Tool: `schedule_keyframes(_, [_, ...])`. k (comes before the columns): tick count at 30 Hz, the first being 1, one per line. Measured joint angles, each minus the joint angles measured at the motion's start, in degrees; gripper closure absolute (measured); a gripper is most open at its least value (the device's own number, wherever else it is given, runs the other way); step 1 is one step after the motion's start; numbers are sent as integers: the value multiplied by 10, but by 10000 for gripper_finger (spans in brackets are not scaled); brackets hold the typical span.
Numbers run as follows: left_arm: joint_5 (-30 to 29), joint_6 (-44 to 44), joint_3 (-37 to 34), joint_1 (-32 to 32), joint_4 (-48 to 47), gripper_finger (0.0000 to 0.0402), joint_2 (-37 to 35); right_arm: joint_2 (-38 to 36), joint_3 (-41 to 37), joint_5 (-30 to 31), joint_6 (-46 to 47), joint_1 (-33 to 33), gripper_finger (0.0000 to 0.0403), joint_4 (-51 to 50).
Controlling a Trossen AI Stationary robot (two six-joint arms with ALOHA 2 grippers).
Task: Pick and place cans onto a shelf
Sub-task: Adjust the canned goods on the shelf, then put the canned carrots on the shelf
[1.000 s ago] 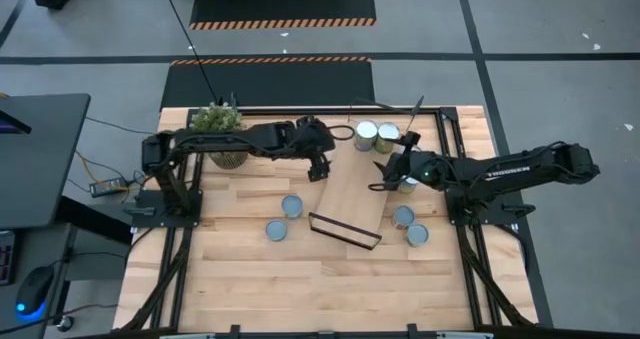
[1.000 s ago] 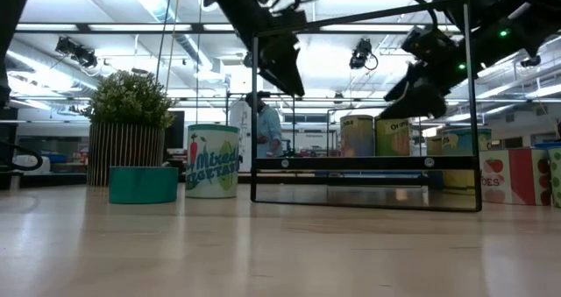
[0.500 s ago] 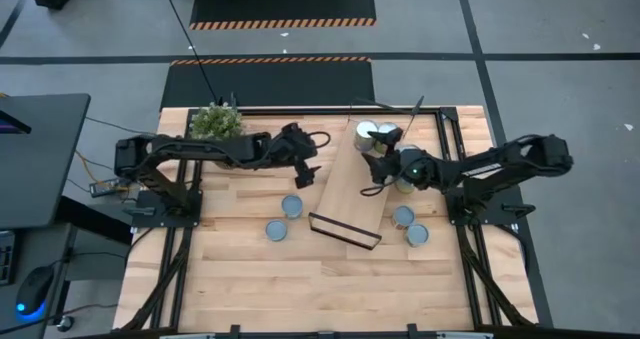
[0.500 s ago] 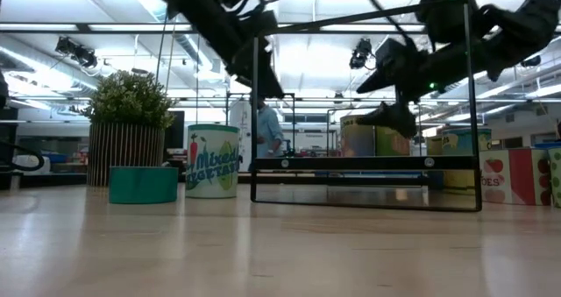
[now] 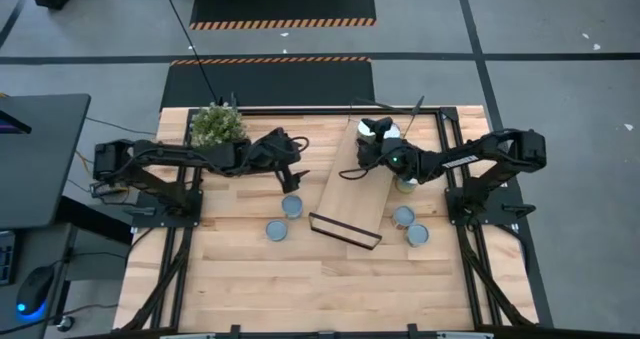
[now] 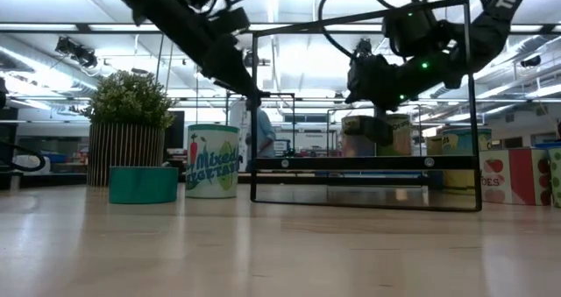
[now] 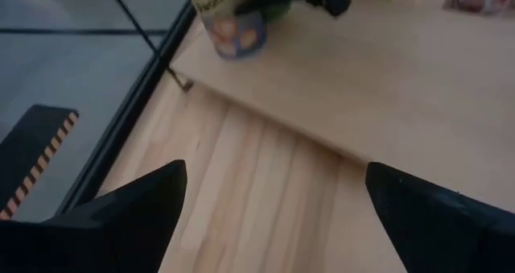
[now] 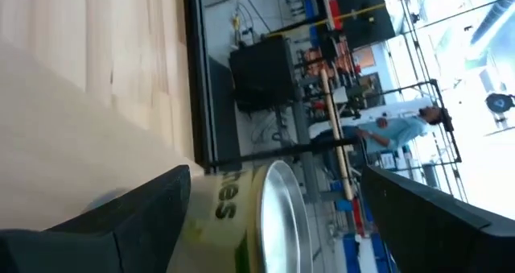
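Note:
The light-wood shelf (image 5: 352,191) lies slantwise at the table's middle, a black rail (image 5: 345,232) at its near end. Two cans (image 5: 389,132) stand on its far end. Two more cans (image 5: 291,206) stand on the table left of it, and four (image 5: 403,216) stand to its right. My right gripper (image 5: 362,153) is open above the shelf's far end. A green-labelled can with a silver top (image 8: 272,218) stands just ahead between its fingers, apart from them. My left gripper (image 5: 294,169) is open and empty left of the shelf, which shows in its wrist view (image 7: 386,80).
A potted plant (image 5: 218,127) stands at the far left of the table. Black frame rails (image 5: 445,169) run along the table's sides. In the low view a teal can (image 6: 143,184) and a tall labelled can (image 6: 213,161) stand left of the shelf frame (image 6: 364,187).
My left gripper has drawn back from the shelf toward the table's left edge. My right gripper has gone toward the far left, over the shelf and up to the two cans on its far end. No can has moved.

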Motion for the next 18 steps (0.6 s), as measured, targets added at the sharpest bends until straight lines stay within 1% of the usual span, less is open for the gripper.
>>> schedule_keyframes(2, [1,0,-3,-2,7,14,-7,10,6,3,2,4,30,0])
schedule_keyframes(4, [15,-7,-5,-5,-1,14,-15,9,4,8,9,18,30,-3])
schedule_keyframes(6, [51,-22,-4,-4,-3,14,-19,5,7,11,15,38,30,-1])
schedule_keyframes(8, [77,-32,-4,-6,-5,14,-21,-6,8,28,16,60,30,-3])
schedule_keyframes(11, [84,-45,-4,-12,-25,14,-21,-39,8,80,6,91,30,-5])
schedule_keyframes(14, [86,-58,-4,-16,-42,14,-21,-87,8,126,18,120,30,-31])
schedule_keyframes(16, [85,-64,-4,-18,-55,14,-21,-124,8,133,51,143,30,-70])
schedule_keyframes(18, [85,-79,-4,-18,-63,14,-21,-161,8,131,105,165,30,-118])
